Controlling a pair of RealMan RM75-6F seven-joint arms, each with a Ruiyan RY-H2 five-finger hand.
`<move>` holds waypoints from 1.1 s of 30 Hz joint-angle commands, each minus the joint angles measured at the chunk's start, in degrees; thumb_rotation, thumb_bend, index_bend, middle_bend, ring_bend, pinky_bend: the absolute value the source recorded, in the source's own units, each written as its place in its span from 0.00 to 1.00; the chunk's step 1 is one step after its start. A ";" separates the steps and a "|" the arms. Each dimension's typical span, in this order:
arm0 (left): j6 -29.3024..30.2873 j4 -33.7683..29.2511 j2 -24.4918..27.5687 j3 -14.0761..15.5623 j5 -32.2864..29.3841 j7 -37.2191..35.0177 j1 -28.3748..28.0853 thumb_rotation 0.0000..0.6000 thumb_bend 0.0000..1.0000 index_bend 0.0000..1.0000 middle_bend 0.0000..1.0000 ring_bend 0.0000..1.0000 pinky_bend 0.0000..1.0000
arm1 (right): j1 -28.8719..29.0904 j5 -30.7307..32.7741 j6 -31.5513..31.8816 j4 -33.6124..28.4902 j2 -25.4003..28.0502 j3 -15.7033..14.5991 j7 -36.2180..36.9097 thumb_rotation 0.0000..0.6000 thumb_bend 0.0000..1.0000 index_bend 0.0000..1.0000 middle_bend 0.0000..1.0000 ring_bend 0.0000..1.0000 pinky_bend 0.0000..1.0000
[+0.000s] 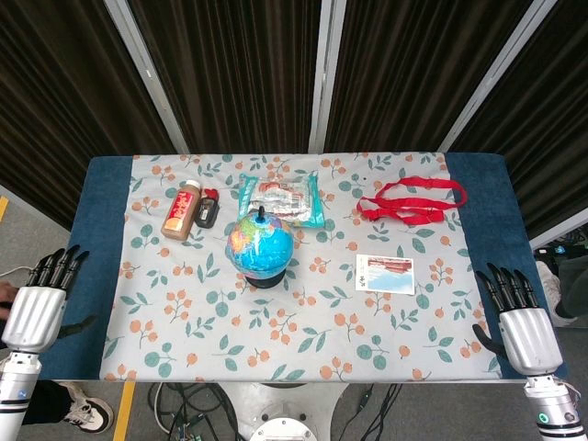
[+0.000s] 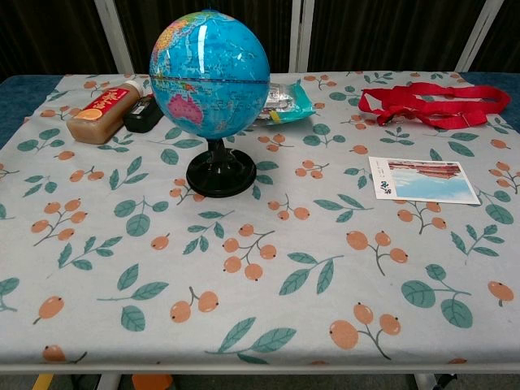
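Both robot hands sit at the near corners of the surface [image 1: 106, 175], fingers straight and slightly apart, holding nothing: the left robot hand [image 1: 39, 303] hangs off the edge at about 8 o'clock from the table's middle, the right robot hand [image 1: 522, 322] at about 4 o'clock. Neither touches anything. Nearest the right robot hand is the postcard [image 1: 384, 272], lying flat on the leaf-and-fruit cloth at about 10 o'clock from that hand and well apart from it. It looks thin, light and bendable; lying flush, it would probably be hard to pinch from above, so sliding it toward the edge or lifting one corner seems the surer hold. The globe [image 1: 261, 244] stands upright on its black base near the centre; its ball looks smooth and likely slippery, so the stem or base looks like the safer place to grip. At 10 o'clock from the globe lie a brown bottle [image 1: 181, 210] and a small black object [image 1: 207, 209] side by side; at 12 o'clock a soft snack packet [image 1: 280, 197]; at 2 o'clock a limp red strap [image 1: 412, 201].
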 commanded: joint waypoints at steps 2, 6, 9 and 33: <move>0.67 0.39 0.17 0.20 0.18 -0.60 0.48 1.00 0.01 0.03 0.01 0.00 0.10 | 0.15 -0.11 -0.27 -0.35 0.00 -0.04 -0.71 1.00 0.16 0.00 0.00 0.00 0.00; 0.59 0.64 -0.08 0.18 0.42 -0.73 0.33 1.00 0.01 0.03 0.01 0.00 0.10 | 0.03 0.20 -0.36 -0.45 0.19 -0.08 -0.74 1.00 0.16 0.00 0.00 0.00 0.00; 0.52 0.32 -0.10 -0.06 1.37 -0.57 -0.32 1.00 0.01 0.03 0.01 0.00 0.10 | 0.02 0.45 -0.41 -0.36 0.23 0.02 -0.58 1.00 0.16 0.00 0.00 0.00 0.00; -16.34 -6.97 -7.61 -5.03 10.71 6.83 -20.11 1.00 0.01 0.04 0.01 0.00 0.11 | 0.01 1.23 -2.22 1.84 -0.17 -0.88 0.44 1.00 0.17 0.00 0.00 0.00 0.00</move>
